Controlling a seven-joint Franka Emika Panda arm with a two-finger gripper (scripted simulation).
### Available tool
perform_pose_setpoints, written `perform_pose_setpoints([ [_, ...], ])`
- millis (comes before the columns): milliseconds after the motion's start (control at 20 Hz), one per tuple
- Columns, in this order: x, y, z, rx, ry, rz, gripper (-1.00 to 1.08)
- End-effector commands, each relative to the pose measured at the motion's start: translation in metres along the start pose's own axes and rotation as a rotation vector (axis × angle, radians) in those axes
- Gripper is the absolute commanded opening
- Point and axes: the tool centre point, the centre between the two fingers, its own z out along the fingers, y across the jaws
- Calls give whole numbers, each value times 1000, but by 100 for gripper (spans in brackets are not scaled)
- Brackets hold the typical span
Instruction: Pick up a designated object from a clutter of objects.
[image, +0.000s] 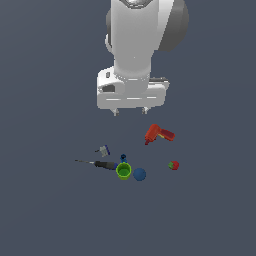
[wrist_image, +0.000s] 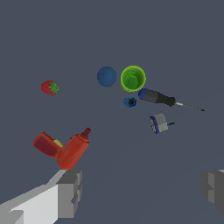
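Note:
The designated object is a small dark blue spool (image: 123, 158) (wrist_image: 130, 102) lying just behind the green cup (image: 124, 171) (wrist_image: 133, 78) and beside the black-handled screwdriver (image: 102, 164) (wrist_image: 159, 98). A blue ball (image: 139, 174) (wrist_image: 106, 76) sits against the cup. My gripper (image: 131, 111) (wrist_image: 142, 188) hangs high above the clutter, open and empty, its grey fingers (wrist_image: 70, 192) wide apart. It is well apart from the spool.
A red power drill (image: 158, 134) (wrist_image: 65, 148) lies nearest below the gripper. A red strawberry (image: 173, 165) (wrist_image: 50, 87) sits at the exterior view's right. A small grey-and-blue piece (image: 103, 150) (wrist_image: 159, 123) lies near the screwdriver. All rest on a dark grey floor.

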Motion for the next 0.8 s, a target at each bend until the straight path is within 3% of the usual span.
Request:
perform_pose_setpoints([
  [0,1,1,1,0,1,1,100],
  [400,16,5,27,2,14,-6,100],
  [750,38,13,76,4,37,-17,100],
])
